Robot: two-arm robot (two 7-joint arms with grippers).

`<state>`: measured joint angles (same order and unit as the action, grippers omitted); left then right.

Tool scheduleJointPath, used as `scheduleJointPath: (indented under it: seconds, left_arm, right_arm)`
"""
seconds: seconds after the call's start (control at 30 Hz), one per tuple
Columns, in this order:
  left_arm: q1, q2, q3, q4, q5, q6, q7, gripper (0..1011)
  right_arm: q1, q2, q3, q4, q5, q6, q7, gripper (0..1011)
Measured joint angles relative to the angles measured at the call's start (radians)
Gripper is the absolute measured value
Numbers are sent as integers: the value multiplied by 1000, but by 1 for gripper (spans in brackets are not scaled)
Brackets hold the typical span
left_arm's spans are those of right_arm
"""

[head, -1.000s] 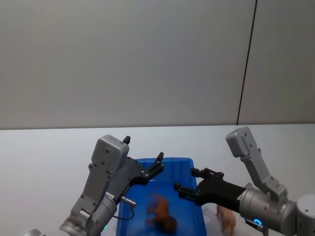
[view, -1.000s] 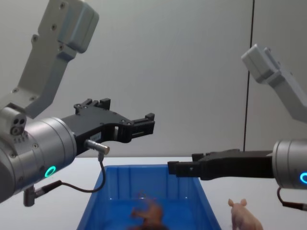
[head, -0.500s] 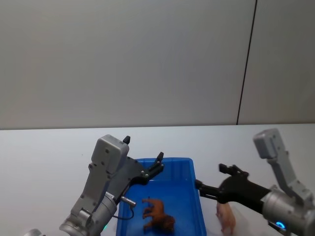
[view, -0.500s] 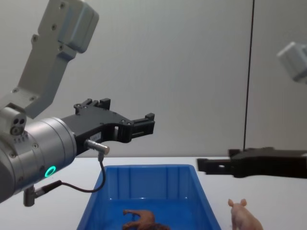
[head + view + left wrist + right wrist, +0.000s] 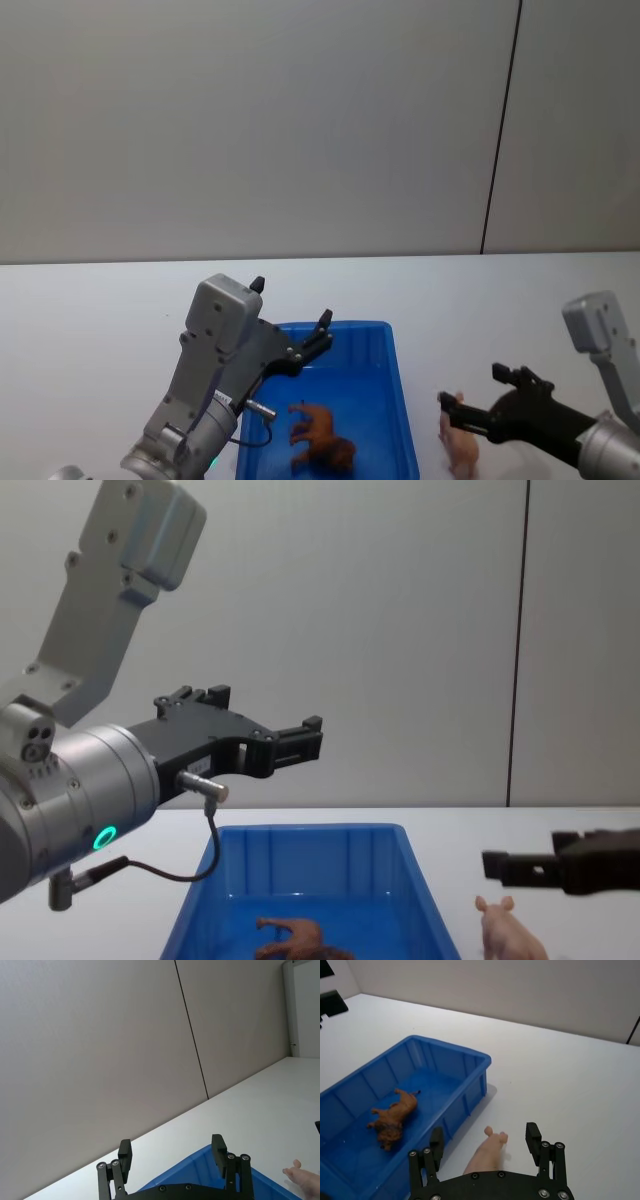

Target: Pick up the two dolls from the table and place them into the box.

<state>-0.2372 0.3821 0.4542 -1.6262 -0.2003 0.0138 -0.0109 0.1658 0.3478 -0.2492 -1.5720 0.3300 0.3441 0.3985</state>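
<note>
Lion point(image 5: 322, 436) — inside the blue box point(image 5: 400, 400). Pig point(image 5: 461, 447) — on the table point(image 5: 100, 310) beside it, under my right pincer point(image 5: 470, 386), fingers spread. My left pincer point(image 5: 171, 1142), spread, above the box.

This is looking like a robotics lab or test room: a plain white surface point(image 5: 100, 300) is stretching back to a bare grey panelled wall point(image 5: 250, 120), and one thin dark seam point(image 5: 501, 130) is running down between the wall's flat panels.
</note>
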Motion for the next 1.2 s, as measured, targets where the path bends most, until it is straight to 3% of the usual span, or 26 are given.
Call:
scheduleJointPath:
  seconds: [0.37,0.8,1.1,1.2]
  left_arm:
    - [0,0,0,0,0,0,0,1003]
    - [0,0,0,0,0,0,0,1003]
    - [0,0,0,0,0,0,0,1003]
    - [0,0,0,0,0,0,0,1003]
  right_arm:
    - [-44,22,-2,-5,13,43,-10,1001]
    - [-50,6,-26,31,-2,62,-13,1001]
    - [-31,-19,-41,68,-12,63,-31,805]
    - [-23,-28,-45,81,-13,59,-42,673]
